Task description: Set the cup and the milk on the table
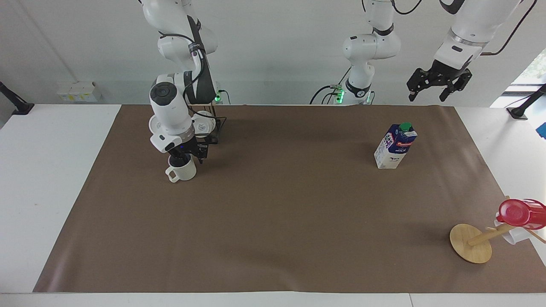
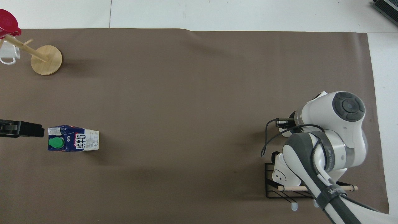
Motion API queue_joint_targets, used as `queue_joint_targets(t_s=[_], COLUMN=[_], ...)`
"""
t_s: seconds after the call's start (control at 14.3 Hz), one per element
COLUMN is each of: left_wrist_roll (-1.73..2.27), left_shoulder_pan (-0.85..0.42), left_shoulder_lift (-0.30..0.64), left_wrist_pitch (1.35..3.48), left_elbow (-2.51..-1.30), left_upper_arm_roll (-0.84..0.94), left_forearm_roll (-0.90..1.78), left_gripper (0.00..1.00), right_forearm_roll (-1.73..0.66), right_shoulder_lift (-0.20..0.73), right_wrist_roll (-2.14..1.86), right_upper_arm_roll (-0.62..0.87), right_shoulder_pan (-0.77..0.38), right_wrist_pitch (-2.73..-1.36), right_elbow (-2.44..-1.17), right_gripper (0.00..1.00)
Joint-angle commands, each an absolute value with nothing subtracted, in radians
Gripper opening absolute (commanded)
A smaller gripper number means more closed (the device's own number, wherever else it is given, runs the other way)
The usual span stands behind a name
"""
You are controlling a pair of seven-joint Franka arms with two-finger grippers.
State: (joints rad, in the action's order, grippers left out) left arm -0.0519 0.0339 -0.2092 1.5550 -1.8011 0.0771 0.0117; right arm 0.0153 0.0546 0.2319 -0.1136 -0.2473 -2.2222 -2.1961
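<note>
The cup (image 1: 181,169) stands upright on the brown sheet of the table (image 1: 273,221), toward the right arm's end and close to the edge where the robots stand, its squared handle turned toward the right arm's end. The right gripper (image 1: 186,154) hangs directly over the cup's mouth, fingers pointing down just above the rim; whether they are spread or closed cannot be told, and the overhead view hides the cup under the arm's wrist (image 2: 339,124). Just beside the cup, nearer to the robots, sits a black wire rack (image 1: 212,123) holding white mugs (image 2: 284,174). The milk (image 1: 395,146) stands upright on the sheet toward the left arm's end, also in the half of the table nearer the robots, green cap on top. The left gripper (image 1: 439,86) waits raised near the milk, fingers spread apart and holding nothing. At the opposite corner of that end stands a wooden mug tree (image 1: 471,243) carrying a red cup (image 1: 520,213).
</note>
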Motion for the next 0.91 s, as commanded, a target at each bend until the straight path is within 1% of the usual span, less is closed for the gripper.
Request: queue_joint_targets(t_s=[0.0,0.14,0.35,0.56,0.7,0.84], left_wrist_roll=[-0.084,-0.109,-0.109,-0.107,-0.106,-0.106], left_shoulder_pan=[0.077,0.090,0.092,0.084,0.074,0.071], left_shoulder_lift=[-0.248,-0.265,-0.273,-0.273,-0.282,-0.287], left_wrist_pitch=[1.658,1.736,1.828,1.864,1.871,1.896], left_elbow=[-1.925,-2.006,-2.091,-2.129,-2.144,-2.172], left_upper_arm_roll=[0.086,0.086,0.086,0.086,0.087,0.087], left_forearm_roll=[0.006,0.006,0.006,0.006,0.006,0.006], left_gripper=[1.00,1.00,1.00,1.00,1.00,1.00], right_forearm_roll=[0.054,0.052,0.055,0.049,0.028,0.015], right_shoulder_lift=[0.080,0.080,0.097,0.133,0.144,0.175], right_wrist_roll=[0.320,0.350,0.498,0.578,0.635,0.702], right_upper_arm_roll=[-0.110,-0.109,-0.109,-0.109,-0.107,-0.107], right_shoulder_pan=[-0.256,-0.267,-0.369,-0.452,-0.506,-0.566], right_wrist_pitch=[-2.229,-2.191,-2.169,-2.109,-2.108,-2.105], right_elbow=[-2.133,-2.082,-2.020,-1.930,-1.890,-1.852], right_gripper=[0.00,0.00,0.00,0.00,0.00,0.00])
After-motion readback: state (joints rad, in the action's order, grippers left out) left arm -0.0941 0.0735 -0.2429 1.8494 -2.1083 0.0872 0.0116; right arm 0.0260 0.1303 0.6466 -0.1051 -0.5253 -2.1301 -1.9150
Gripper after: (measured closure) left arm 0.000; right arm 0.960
